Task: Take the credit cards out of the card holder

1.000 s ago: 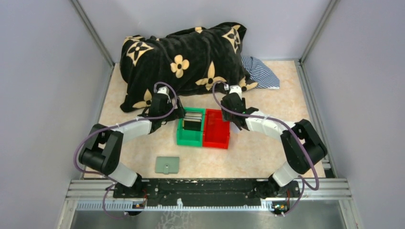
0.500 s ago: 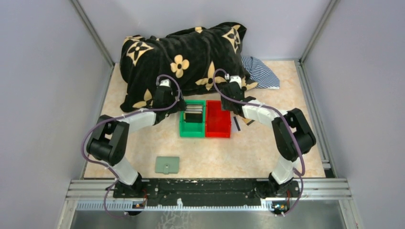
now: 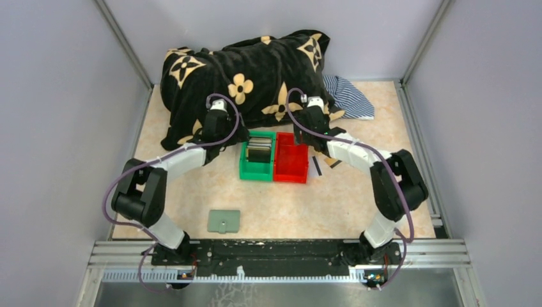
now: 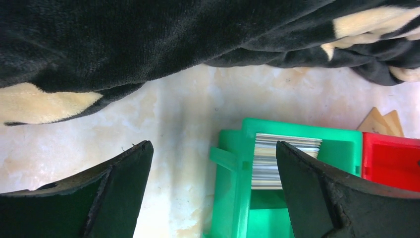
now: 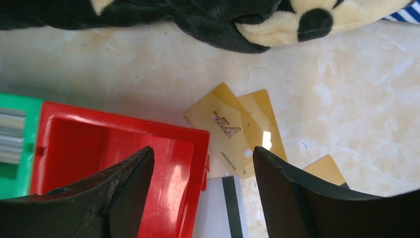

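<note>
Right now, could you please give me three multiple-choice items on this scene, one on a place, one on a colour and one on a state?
1. The card holder lies: A) under the blanket; B) on the table near the arm bases; C) in a drawer.
2. The loose credit cards beside the red bin are mostly: A) gold; B) blue; C) green.
3. The right hand is: A) shut on a card; B) shut, empty; C) open, gripping nothing.
Answers: B, it rests alone on bare tabletop; A, gold faces show in the right wrist view; C, its jaws stand wide apart.
</note>
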